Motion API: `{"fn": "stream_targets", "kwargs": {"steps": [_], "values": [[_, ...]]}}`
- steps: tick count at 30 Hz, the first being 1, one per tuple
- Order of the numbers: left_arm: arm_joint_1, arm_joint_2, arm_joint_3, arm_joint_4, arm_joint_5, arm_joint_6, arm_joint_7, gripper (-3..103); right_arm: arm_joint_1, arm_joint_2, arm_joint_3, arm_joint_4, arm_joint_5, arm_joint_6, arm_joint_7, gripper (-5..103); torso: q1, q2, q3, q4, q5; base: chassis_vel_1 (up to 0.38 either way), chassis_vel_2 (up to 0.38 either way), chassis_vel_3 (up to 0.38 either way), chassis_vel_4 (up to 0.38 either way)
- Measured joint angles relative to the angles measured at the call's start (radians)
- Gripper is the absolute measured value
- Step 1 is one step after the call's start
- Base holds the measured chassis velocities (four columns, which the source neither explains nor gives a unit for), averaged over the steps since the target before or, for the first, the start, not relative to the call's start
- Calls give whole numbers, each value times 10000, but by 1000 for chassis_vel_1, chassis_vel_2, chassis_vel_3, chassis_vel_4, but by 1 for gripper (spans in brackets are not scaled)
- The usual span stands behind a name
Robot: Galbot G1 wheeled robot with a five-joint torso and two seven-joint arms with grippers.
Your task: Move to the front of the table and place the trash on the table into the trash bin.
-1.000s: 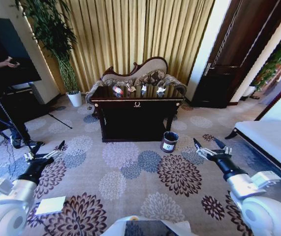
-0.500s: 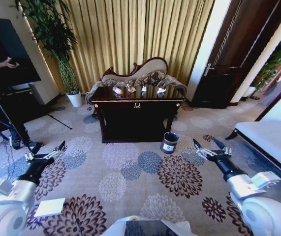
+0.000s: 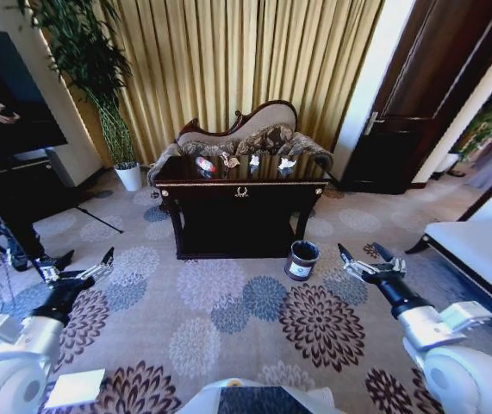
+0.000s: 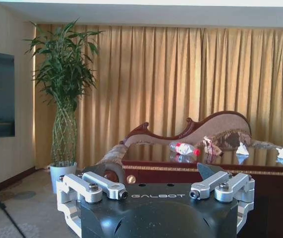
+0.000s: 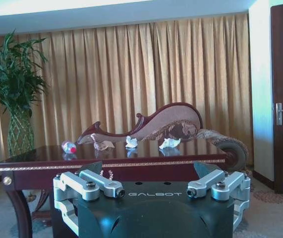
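Observation:
The dark glossy table (image 3: pixel 242 191) stands ahead across the flowered carpet. On its top lies the trash: a clear bottle with a red cap (image 3: pixel 204 164), a crumpled tan wrapper (image 3: pixel 228 160) and white paper pieces (image 3: pixel 253 160) (image 3: pixel 286 162). The dark round trash bin (image 3: pixel 302 260) sits on the carpet by the table's front right leg. My left gripper (image 3: pixel 86 263) and right gripper (image 3: pixel 359 252) hover above table height, both open and holding nothing, well short of the table. The wrist views show the bottle (image 4: pixel 183 148) (image 5: pixel 69 147) lying on its side.
A carved sofa (image 3: pixel 237 134) backs the table against gold curtains. A tall plant in a white pot (image 3: pixel 129 175) stands left, a dark door (image 3: pixel 418 95) right. A pale bench (image 3: pixel 478 250) lines the right side; a dark screen (image 3: pixel 13 95) and tripod legs crowd the left.
The whole picture has shifted: the table and bin sit slightly lower and larger, so the camera has moved closer. Both arms hold the same pose.

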Motion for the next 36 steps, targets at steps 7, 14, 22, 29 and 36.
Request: {"fn": "stream_targets", "kwargs": {"steps": [7, 14, 22, 29, 36], "values": [[11, -18, -4, 1, 8, -6, 19, 100, -2, 17, -6, 0, 0, 5, -27, 100, -3, 2, -1, 8, -6, -202, 237, 208, -227], [16, -41, 0, -6, 12, -11, 35, 100, -11, 11, -9, 0, 0, 9, -34, 100, -4, 3, -2, 2, -5, -220, 214, 197, -210], [29, -47, -11, -16, 12, -20, 44, 100, -11, 23, -30, 5, -2, 10, -42, 100, -3, 3, -1, 3, -3, -226, 216, 220, -216], [19, -61, 6, -20, 12, -23, 55, 100, -34, 39, -31, 19, -9, 10, -62, 100, -4, 3, -2, 3, -7, -180, 196, 188, -188], [27, -52, -7, -18, 12, -32, 67, 100, -42, 56, -42, 35, -31, 10, -107, 100, -4, 2, -1, 3, -1, -208, 168, 213, -170]]}}
